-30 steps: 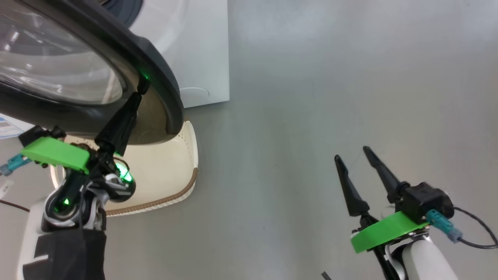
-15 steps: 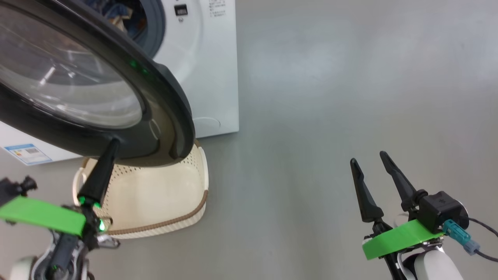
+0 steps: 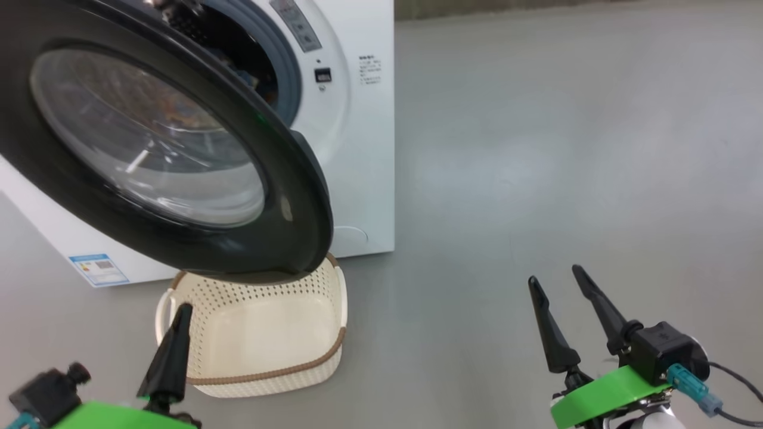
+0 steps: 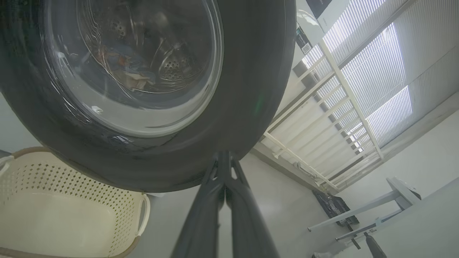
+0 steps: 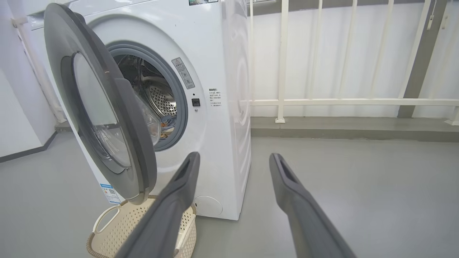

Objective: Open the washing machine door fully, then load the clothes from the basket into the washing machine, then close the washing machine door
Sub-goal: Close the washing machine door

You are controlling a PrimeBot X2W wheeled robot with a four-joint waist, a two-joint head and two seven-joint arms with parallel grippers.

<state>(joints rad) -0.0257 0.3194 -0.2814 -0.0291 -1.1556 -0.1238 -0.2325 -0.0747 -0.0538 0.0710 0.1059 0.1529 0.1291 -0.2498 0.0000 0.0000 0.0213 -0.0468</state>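
The white washing machine [image 3: 363, 149] stands at the upper left with its black-rimmed glass door [image 3: 286, 196] swung partly open over the cream basket [image 3: 268, 375]. The basket's visible inside is bare. Clothes [image 5: 165, 125] lie in the steel drum and show through the door glass [image 4: 132, 77]. My left gripper [image 3: 182, 310] is shut on nothing, low at the left, its tip just below the door's bottom rim and in front of the basket's left end. In the left wrist view my left gripper [image 4: 223, 154] points up at that rim. My right gripper [image 3: 554, 275] stands open over the floor at the lower right, empty.
Grey floor [image 3: 536, 149] stretches to the right of the machine. A white railing [image 5: 322, 102] runs behind it along the wall. A blue label sticker [image 3: 98, 268] marks the machine's lower front. Table legs [image 4: 376, 204] stand off to one side in the left wrist view.
The head camera has moved, bringing more of the machine front and drum opening into view. My shut left gripper has come off the door's rim and sits a little higher. The right gripper stays open.
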